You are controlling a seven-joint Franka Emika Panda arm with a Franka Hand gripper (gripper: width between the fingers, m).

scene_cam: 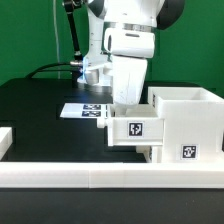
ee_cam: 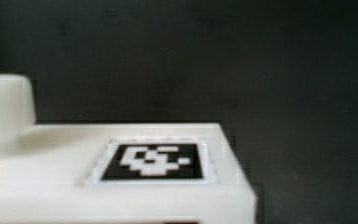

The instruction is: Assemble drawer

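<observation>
The tall white casing (scene_cam: pixel 190 120) stands at the exterior view's right, with a tag low on its front. A white tray (scene_cam: pixel 135 127) with a tag on its near face juts out of the casing's left side, off the table. My gripper (scene_cam: pixel 128 100) comes straight down onto the tray; its fingertips are hidden behind the tray's wall and seem closed on it. In the wrist view the tray (ee_cam: pixel 87 185) shows close up at the lower left, with its tag (ee_cam: pixel 153 160) and a rounded white knob (ee_cam: pixel 2 105). A second tray shows beneath the first in the exterior view.
The marker board (scene_cam: pixel 82 110) lies flat on the black table behind the tray. The low white border wall (scene_cam: pixel 100 177) runs along the front edge. A black cable hangs behind the arm at the back.
</observation>
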